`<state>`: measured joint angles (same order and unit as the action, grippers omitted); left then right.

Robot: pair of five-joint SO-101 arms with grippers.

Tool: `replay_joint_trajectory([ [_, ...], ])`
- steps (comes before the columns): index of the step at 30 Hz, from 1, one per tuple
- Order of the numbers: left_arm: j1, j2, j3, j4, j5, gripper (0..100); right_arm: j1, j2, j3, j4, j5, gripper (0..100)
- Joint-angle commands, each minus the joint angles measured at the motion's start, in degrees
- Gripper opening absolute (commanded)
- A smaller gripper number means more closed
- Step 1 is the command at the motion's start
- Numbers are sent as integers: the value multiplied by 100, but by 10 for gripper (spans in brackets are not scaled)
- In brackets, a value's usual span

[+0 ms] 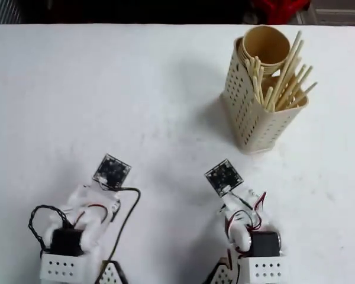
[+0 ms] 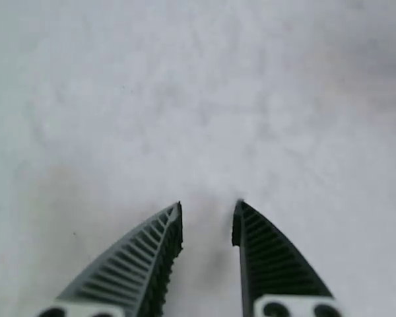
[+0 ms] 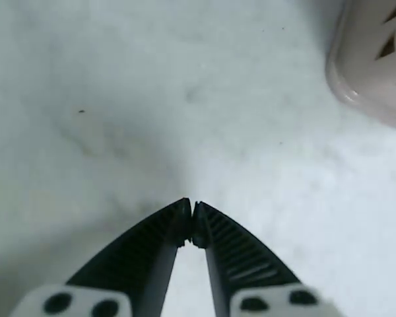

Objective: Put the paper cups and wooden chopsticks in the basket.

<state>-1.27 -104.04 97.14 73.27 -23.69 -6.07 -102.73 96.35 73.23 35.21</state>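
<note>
A tall cream plastic basket (image 1: 248,112) with many small holes stands on the white table (image 1: 106,89), at the far right side. A stack of brown paper cups (image 1: 266,44) sits inside it. The cups are pushed into each other, so it is hard to count them. A bunch of pale wooden chopsticks (image 1: 287,77) leans in the basket just beside the cups. Their low ends are hidden by the basket wall.

From high up, the left arm (image 1: 83,228) and the right arm (image 1: 245,231) sit at the near edge, well apart from the basket. Their tips are hidden under the arms' own parts there.

The left wrist view looks down at the left gripper (image 2: 208,208). Its two dark ridged fingers are spread a little over bare table, pinching nothing.

The right wrist view shows the right gripper (image 3: 191,208) with its tips pressed together, and it holds nothing. One rounded corner of the basket (image 3: 376,66) is cut off at the picture's edge.
</note>
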Motion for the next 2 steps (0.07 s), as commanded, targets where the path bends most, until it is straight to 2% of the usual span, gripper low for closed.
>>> replay_joint_trajectory([
  [1,-48,-48,-18,35,53,145,-31,-40,53,22,35,18],
  [2,-48,-48,-18,35,53,145,-31,-40,53,22,35,18],
])
